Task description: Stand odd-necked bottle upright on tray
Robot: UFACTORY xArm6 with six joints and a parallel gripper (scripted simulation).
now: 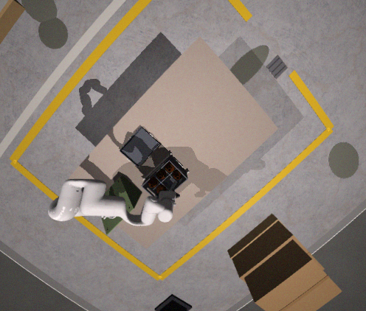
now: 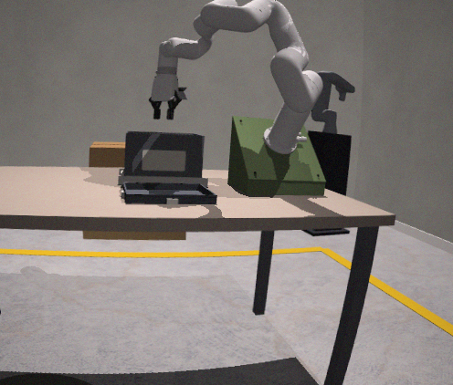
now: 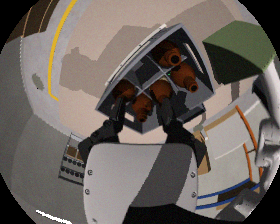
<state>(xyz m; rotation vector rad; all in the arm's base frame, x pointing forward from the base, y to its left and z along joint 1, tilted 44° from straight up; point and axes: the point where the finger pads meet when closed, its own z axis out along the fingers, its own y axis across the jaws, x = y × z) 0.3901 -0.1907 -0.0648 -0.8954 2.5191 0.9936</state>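
The dark crate (image 1: 144,185) (image 2: 194,157) (image 3: 205,86) stands on the table. It holds brown bottles: two (image 3: 169,54) (image 3: 185,80) on the side near the green base, one (image 3: 161,90) in the middle, and two (image 3: 124,91) (image 3: 142,106) near the fingers. One cell is without a bottle. Neck differences are too small to tell. The tray (image 1: 149,139) (image 2: 148,199) lies flat beside the crate with no bottle on it. My gripper (image 2: 163,114) (image 3: 143,104) is open and empty, pointing down well above the crate; its fingertips are hidden in the top view.
The green wedge-shaped base (image 1: 135,189) (image 2: 249,160) (image 3: 238,52) carries the arm and stands near the crate and tray. The crate's walls and dividers surround the bottles. The table edge (image 2: 244,223) runs in front of the tray.
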